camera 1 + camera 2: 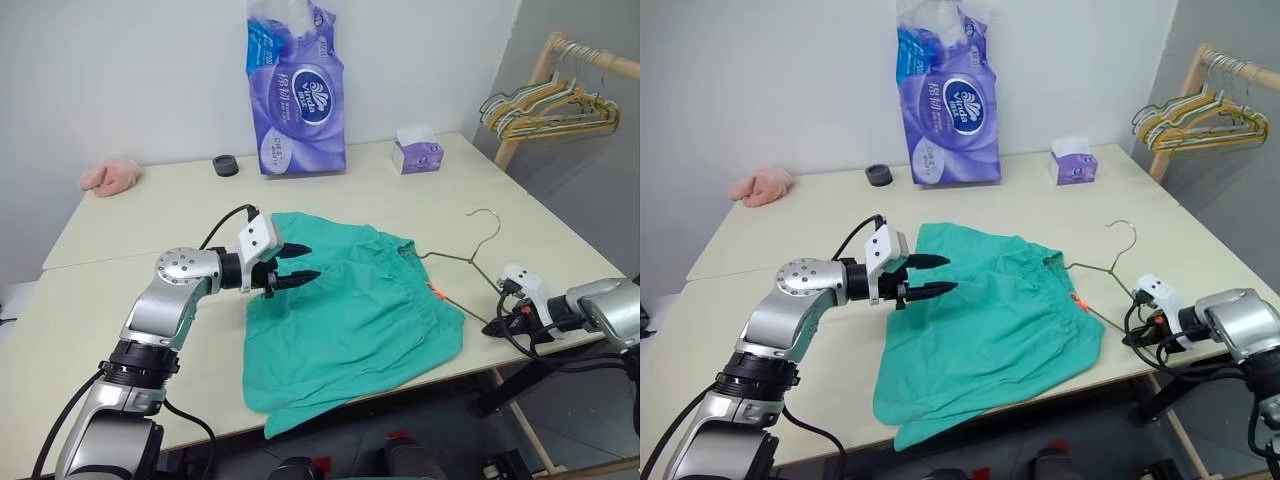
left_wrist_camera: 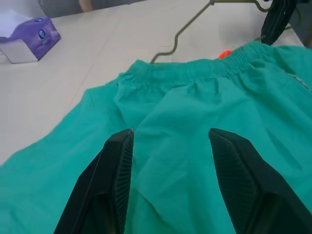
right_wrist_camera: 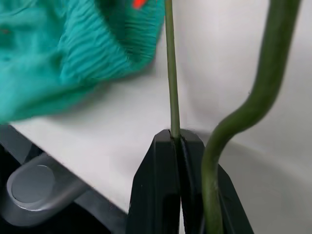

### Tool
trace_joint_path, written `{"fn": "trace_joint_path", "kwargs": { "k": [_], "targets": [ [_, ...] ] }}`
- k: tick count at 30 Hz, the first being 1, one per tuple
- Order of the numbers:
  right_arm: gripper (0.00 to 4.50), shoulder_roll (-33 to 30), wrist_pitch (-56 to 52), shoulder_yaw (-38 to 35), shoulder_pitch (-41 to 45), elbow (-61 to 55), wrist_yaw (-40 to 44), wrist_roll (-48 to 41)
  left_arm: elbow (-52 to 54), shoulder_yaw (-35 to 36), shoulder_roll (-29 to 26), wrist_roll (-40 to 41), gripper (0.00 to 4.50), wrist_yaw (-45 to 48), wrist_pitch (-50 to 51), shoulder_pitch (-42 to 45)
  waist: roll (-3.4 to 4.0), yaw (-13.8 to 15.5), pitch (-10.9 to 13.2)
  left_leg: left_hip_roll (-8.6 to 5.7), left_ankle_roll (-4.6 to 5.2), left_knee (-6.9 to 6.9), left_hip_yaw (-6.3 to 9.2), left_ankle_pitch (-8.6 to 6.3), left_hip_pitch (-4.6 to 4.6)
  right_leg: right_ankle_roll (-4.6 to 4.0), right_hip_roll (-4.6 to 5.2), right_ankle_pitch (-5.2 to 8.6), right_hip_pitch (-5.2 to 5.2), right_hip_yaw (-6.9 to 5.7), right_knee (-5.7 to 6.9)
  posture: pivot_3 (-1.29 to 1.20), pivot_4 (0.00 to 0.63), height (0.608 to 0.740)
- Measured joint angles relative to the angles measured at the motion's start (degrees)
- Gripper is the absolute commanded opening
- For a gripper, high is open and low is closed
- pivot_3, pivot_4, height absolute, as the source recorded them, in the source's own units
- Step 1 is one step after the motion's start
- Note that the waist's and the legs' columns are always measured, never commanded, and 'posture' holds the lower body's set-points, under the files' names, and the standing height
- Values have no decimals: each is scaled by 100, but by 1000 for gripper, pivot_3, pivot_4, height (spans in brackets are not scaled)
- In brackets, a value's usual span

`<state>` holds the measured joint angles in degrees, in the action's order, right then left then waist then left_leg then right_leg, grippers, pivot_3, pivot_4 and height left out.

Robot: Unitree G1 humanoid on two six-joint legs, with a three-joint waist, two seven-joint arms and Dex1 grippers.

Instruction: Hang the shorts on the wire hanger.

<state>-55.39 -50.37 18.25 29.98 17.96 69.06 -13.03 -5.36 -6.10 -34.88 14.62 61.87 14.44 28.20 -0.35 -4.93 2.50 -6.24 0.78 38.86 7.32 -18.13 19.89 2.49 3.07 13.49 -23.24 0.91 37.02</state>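
The teal-green shorts (image 1: 350, 320) lie spread flat on the pale table (image 1: 140, 220), waistband toward the right, one leg hanging over the front edge. My left gripper (image 1: 312, 261) hovers open just over the shorts' left part, with cloth showing between its fingers (image 2: 114, 161) and nothing held. The wire hanger (image 1: 450, 257) is held tilted up off the table right of the shorts, its hook (image 1: 487, 215) toward the back and part of it under the waistband. My right gripper (image 1: 497, 326) is shut on the hanger's thin wire (image 3: 170, 73) near the table's front right edge.
A tall purple tissue pack (image 1: 297, 90), a small tissue box (image 1: 417, 152), a black ring (image 1: 226, 165) and a pink cloth (image 1: 110, 177) stand along the back of the table. A wooden rack with several hangers (image 1: 545, 105) stands at the right.
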Motion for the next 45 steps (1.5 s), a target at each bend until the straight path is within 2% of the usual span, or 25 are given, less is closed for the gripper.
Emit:
{"fn": "trace_joint_path", "kwargs": {
  "k": [7, 19, 26, 28, 31, 34, 39, 45],
  "targets": [
    [0, 129, 284, 391, 543, 828, 515, 410, -95, 102, 2, 5, 2577, -130, -16, 65, -1, 16, -7, -1, -1, 2, 0, 1, -1, -1, 0, -3, 0, -1, 2, -134, 7, 740],
    [0, 1331, 588, 510, 1865, 2576, 526, 1067, -159, 155, 41, 1, 2577, -264, -132, 195, -10, -60, -25, -4, -4, 2, 0, 2, -1, -7, -1, -7, -7, 5, 6, -128, 0, 740],
    [0, 1743, 745, 401, 2147, 2709, 453, 1168, -218, 180, 126, 1, 2577, -396, -149, 291, -8, -73, -26, -5, -5, 1, 2, 3, 1, -8, -1, -7, -11, 5, 8, -131, 0, 740],
    [0, 1765, 704, 219, 2055, 2474, 377, 1111, -245, 216, 170, 4, 2577, -522, -147, 332, -8, -69, -26, -5, -5, 2, 4, 3, 2, -8, -1, -8, -12, 4, 8, -133, 0, 740],
    [0, 1787, 504, -271, 1688, 1396, 122, 820, -461, 494, 400, 99, 2577, -890, -61, 491, -8, -71, -26, -5, -5, 2, 8, 3, 7, -7, -1, -8, -17, 1, 11, -142, 0, 740],
    [0, 1802, 335, -536, 1308, 269, -130, 607, -562, 720, 488, 208, 3144, -1122, 43, 687, -8, -78, -27, -4, -6, 1, 9, 3, 8, -7, -1, -7, -19, 1, 11, -149, 0, 740],
    [0, 1920, -156, -750, 630, -1238, -651, 346, -760, 855, 535, 358, 4487, -1086, 118, 989, -9, -101, -27, -5, -6, 4, 9, 3, 11, -7, -1, -8, -19, 1, 13, -178, 0, 740],
    [0, 1759, -68, -422, 402, -2117, -883, 381, -801, 611, 90, 410, 4487, -9, -32, 1587, -3, -182, -30, -7, -6, 5, 5, 3, 11, -6, -1, -8, -21, 5, 7, -191, 0, 740]
  ]
}}
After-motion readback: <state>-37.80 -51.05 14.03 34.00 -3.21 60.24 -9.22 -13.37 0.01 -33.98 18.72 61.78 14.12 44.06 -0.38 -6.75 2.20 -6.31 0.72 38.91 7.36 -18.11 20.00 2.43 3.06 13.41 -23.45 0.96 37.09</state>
